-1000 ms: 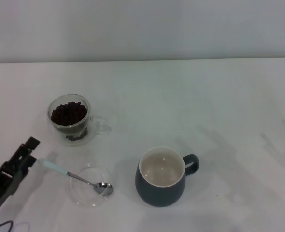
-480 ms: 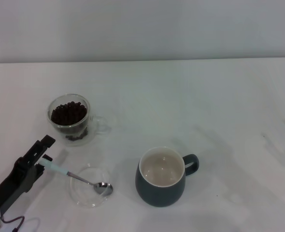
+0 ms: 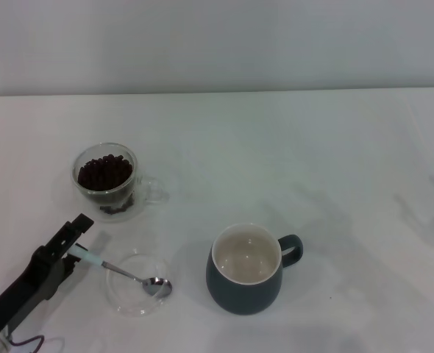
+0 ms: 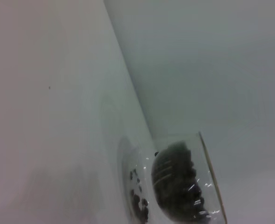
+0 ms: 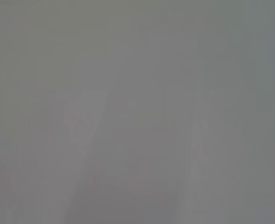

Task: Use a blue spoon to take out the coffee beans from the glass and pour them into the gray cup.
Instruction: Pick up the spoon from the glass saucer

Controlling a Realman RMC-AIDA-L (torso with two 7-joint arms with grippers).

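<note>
One left gripper (image 3: 76,243), newly advanced onto the pale-blue-handled steel spoon (image 3: 121,271), fingers astride its handle tip, closure indeterminate; bowl rests in shallow clear dish (image 3: 132,290), beside dark blue-gray ceramic mug (image 3: 244,273); bean-filled clear glass mug (image 3: 107,180) beyond; grasp imminent; right gripper unseen.

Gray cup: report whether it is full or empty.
Empty. The gray cup stands upright, its cream inside bare; the coffee beans sit in the glass.
</note>
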